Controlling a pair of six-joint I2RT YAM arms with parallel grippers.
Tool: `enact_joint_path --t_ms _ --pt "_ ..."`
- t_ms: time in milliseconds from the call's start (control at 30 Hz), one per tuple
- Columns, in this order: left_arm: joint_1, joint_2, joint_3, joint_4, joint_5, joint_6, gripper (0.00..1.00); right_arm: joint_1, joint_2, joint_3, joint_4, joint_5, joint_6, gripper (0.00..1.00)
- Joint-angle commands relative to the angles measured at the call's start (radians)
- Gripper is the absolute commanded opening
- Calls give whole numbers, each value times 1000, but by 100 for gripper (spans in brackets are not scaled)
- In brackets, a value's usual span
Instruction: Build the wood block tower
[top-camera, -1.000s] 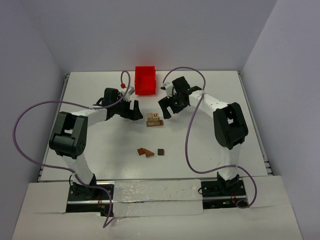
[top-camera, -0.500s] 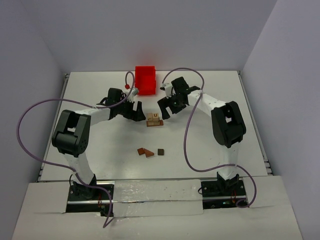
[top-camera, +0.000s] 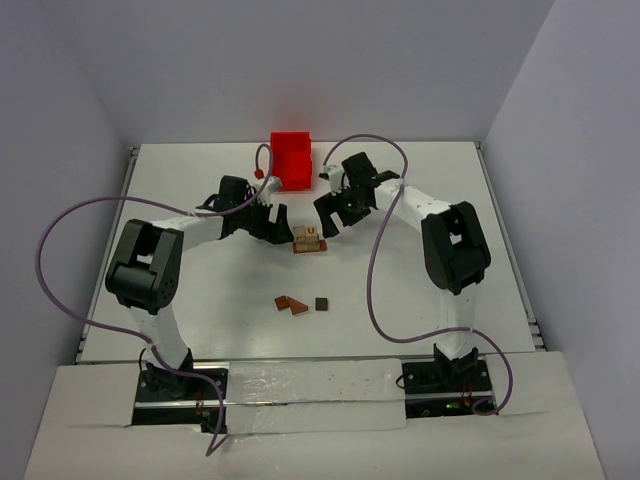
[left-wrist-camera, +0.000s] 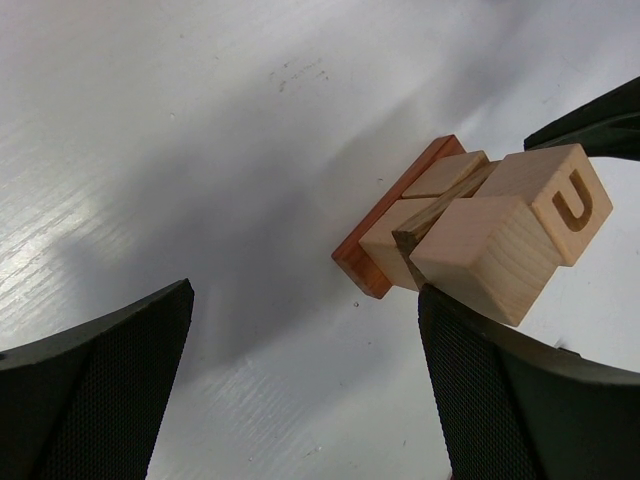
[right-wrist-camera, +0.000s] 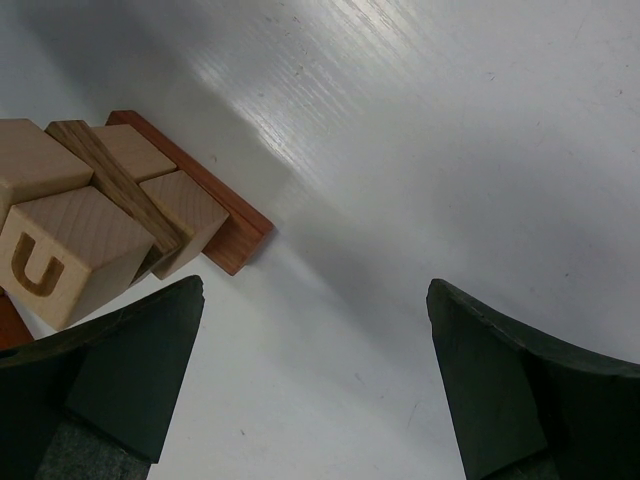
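The wood block tower stands mid-table: a reddish-brown flat base, light tan cubes, a thin darker plank, and a tan cube marked U on top. It also shows in the left wrist view and the right wrist view. My left gripper is open and empty just left of the tower. My right gripper is open and empty just right of it. Loose reddish-brown flat blocks and a dark brown cube lie nearer the front.
A red plastic bin stands behind the tower near the back edge. Purple cables loop off both arms over the white table.
My left gripper has moved right, closer to the tower. My right gripper has edged slightly left toward it. The tower and loose blocks have not moved.
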Motion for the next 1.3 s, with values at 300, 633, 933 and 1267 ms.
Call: enact_joint_path --t_ms 300,633,933,1267 --pt "-11 9 41 -7 26 20 99 9 15 20 7 -18 20 100" --pt "-10 11 42 -3 24 16 99 9 20 15 11 -31 30 100" --pt "-17 12 45 -9 38 24 99 9 31 42 2 -31 30 100" --pt "-19 4 40 -9 33 29 98 9 37 58 -3 -31 30 100"
